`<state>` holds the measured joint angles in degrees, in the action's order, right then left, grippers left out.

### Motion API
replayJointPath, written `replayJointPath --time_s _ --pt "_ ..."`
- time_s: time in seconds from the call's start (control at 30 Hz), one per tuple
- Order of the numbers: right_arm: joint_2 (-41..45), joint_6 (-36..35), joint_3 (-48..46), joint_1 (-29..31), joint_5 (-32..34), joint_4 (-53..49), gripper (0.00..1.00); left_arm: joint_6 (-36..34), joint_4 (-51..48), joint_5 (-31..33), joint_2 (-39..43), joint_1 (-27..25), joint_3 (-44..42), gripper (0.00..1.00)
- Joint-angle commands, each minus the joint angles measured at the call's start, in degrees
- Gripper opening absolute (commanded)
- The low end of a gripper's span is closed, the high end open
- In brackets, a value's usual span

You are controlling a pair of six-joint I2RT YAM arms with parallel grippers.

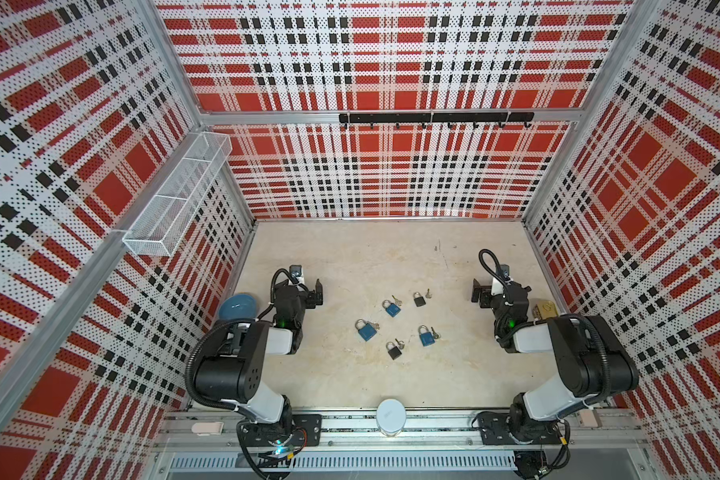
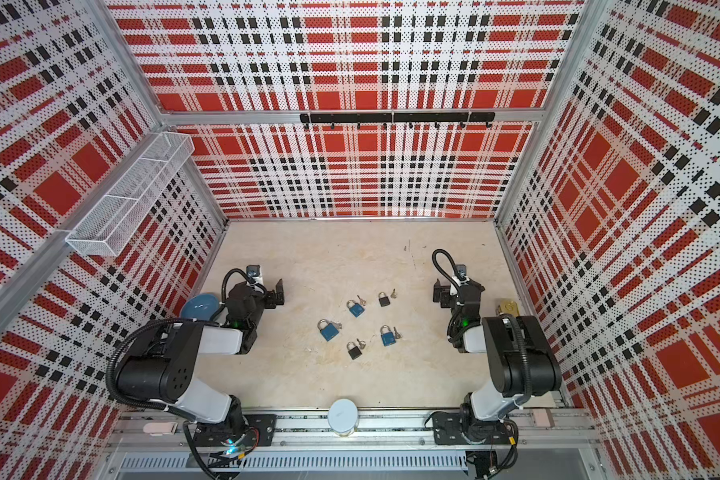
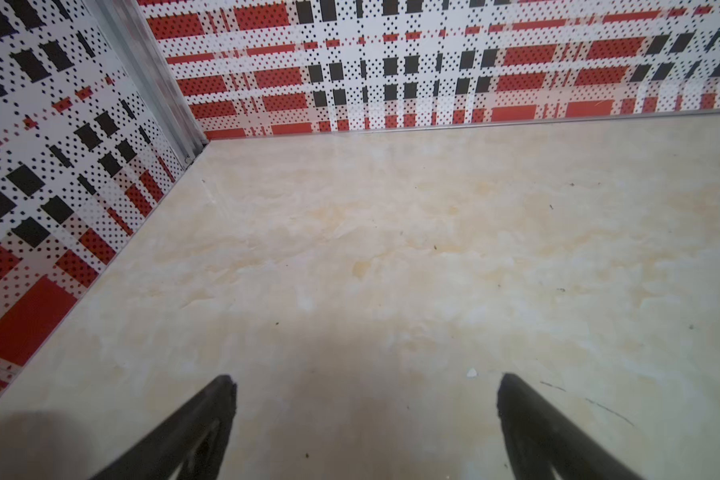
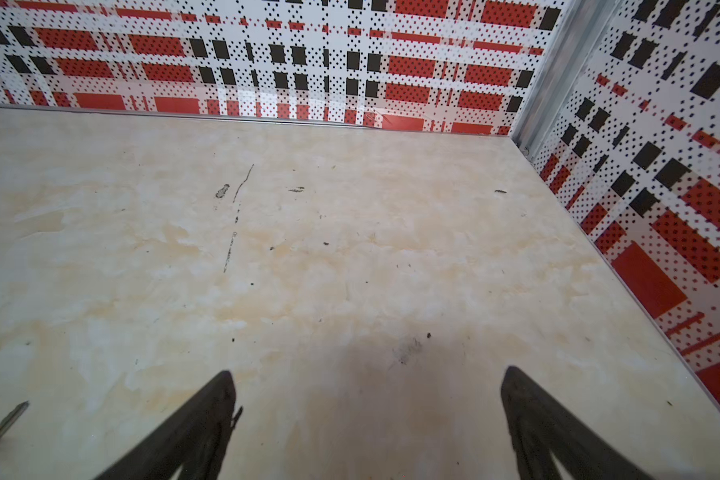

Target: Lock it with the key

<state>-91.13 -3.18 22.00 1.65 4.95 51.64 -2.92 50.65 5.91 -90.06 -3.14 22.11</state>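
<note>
Several small padlocks lie mid-table in both top views, each with a key beside it. Three are blue (image 1: 391, 308) (image 1: 366, 331) (image 1: 426, 336) and two are black (image 1: 419, 299) (image 1: 394, 350). The keys (image 1: 398, 300) (image 1: 428, 294) are small and silver. My left gripper (image 1: 314, 294) (image 3: 366, 380) hovers open left of the group, over bare table. My right gripper (image 1: 479, 293) (image 4: 366, 374) hovers open to the right of the group, with nothing between its fingers. A key's tip (image 4: 11, 417) shows at the edge of the right wrist view.
A blue bowl (image 1: 238, 306) sits by the left wall behind the left arm. A brass-coloured object (image 1: 546, 309) lies by the right wall. A white cylinder (image 1: 390, 415) stands on the front rail. A wire basket (image 1: 175, 195) and a hook rail (image 1: 435, 118) hang on the walls.
</note>
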Motion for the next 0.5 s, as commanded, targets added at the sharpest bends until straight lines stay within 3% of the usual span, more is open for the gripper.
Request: replayJointPath --time_s 0.0,0.47 --pt "0.1 0.4 1.2 -0.5 -2.5 1.0 1.00 0.7 2.8 -3.9 -0.1 1.0 0.9 0.99" --pt "0.1 0.4 1.0 -0.5 -2.5 1.2 1.00 0.0 2.6 -1.6 0.1 -0.1 0.9 0.99"
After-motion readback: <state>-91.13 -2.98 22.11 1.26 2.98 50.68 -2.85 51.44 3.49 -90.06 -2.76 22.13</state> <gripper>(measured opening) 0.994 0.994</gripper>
